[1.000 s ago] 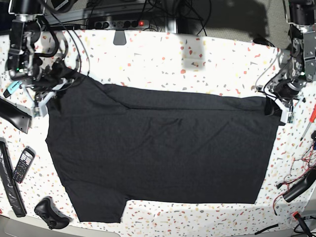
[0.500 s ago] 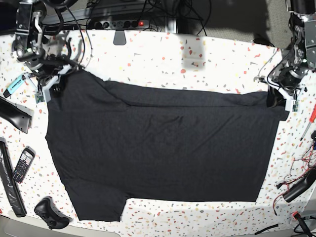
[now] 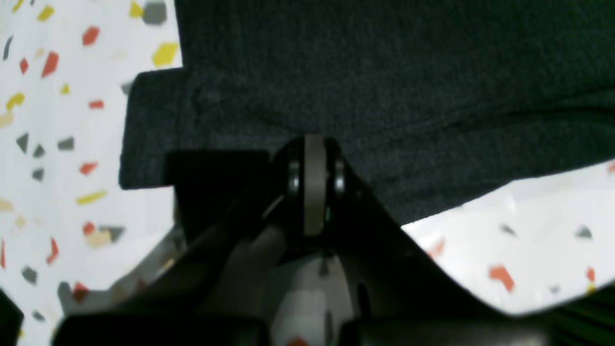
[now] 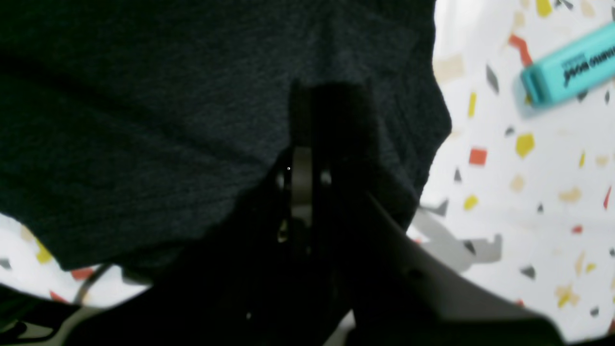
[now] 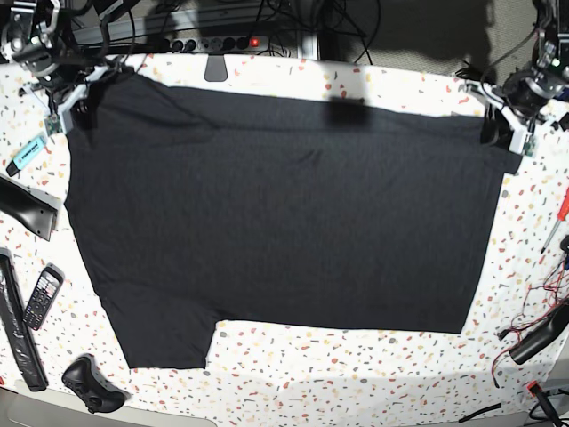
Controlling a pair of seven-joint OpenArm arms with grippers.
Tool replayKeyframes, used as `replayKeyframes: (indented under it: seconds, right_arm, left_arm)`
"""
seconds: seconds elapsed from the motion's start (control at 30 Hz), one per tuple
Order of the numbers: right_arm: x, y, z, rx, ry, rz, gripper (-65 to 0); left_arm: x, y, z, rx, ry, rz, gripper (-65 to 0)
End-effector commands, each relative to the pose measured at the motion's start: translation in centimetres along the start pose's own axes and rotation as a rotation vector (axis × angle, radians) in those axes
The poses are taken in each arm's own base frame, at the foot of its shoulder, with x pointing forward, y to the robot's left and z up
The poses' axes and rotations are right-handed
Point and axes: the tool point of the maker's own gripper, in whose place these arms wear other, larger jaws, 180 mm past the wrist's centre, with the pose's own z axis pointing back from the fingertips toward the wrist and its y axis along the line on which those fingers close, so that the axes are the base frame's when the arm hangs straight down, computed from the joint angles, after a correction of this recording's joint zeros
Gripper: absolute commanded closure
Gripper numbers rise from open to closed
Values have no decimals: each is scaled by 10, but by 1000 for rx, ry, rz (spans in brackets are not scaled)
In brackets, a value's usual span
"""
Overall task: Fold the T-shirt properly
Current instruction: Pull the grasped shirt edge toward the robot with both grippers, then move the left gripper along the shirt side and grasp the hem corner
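Surface (image 5: pixel 293 396): white terrazzo pattern, cluttered at the edges.

T-shirt (image 5: pixel 284 222): black, plain side up, spread almost flat across the middle of the surface, one sleeve sticking out at the near left of the base view. Its far edge is held up at both corners.

Right gripper (image 5: pixel 60 105): jaws shut on the far-left corner of the T-shirt. In the right wrist view (image 4: pixel 300 178) cloth is bunched around the closed tips.

Left gripper (image 5: pixel 505 124): jaws shut on the far-right corner. In the left wrist view (image 3: pixel 314 182) the fabric sits right at the tips, so I judge the bite shallow.

Risks as I see them:
- The cloth looks taut between the two grips. If I pull the arms further apart, the left corner could slip out and the edge would drop crooked.
- Uneven travel of the two arms would skew the fold line and wrinkle the body.
- The near sleeve is loose; it may drag and tuck under.

Teal highlighter (image 5: pixel 25 154), black phone (image 5: pixel 41 298), black controller (image 5: pixel 89 384) and red screwdriver (image 5: pixel 555 213) lie near the cloth edges; a sweeping hem could catch or shove them.
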Motion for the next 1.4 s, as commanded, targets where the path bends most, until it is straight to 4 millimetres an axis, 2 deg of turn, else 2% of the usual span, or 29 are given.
replayKeyframes:
  seconds: [0.0, 0.3, 0.47, 0.67, 0.8, 0.97, 1.0, 1.07, 1.13, 1.27, 1.37]
  right_arm:
    - [-3, -9, 5, -22, 17, 16, 0]
    - [-22, -25, 29, -70, 61, 29, 0]
    - [-12, -34, 36, -99, 32, 28, 0]
    - [16, -38, 48, -103, -54, 2, 0]
    - [35, -44, 60, -118, -112, -10, 0]
    - [68, -54, 73, -130, -220, -60, 0]
    - [75, -56, 73, -131, -241, -72, -46]
    - [89, -57, 72, -128, -275, -89, -127]
    - [107, -58, 71, -122, -318, -109, -166]
    - [134, -48, 69, -34, -371, -188, -167]
    - [146, -42, 70, 17, -396, -219, -167]
  left_arm:
    - [-37, 1, 7, 2, 168, -41, 0]
    - [-48, 8, 19, 25, 201, -37, 0]
    - [-48, 10, 23, 29, 232, -54, 0]
    - [-23, 19, 31, 42, 225, -136, 0]
    - [5, 23, 36, 54, 169, -204, -7]
    - [52, 30, 38, 82, 70, -270, -185]
    - [63, 32, 37, 86, 43, -271, -207]
    - [89, 37, 34, 96, -19, -266, -218]
    - [118, 41, 33, 101, -94, -255, -218]
    - [177, 56, 31, 95, -249, -182, -218]
    - [208, 81, 24, 107, -320, -100, -218]
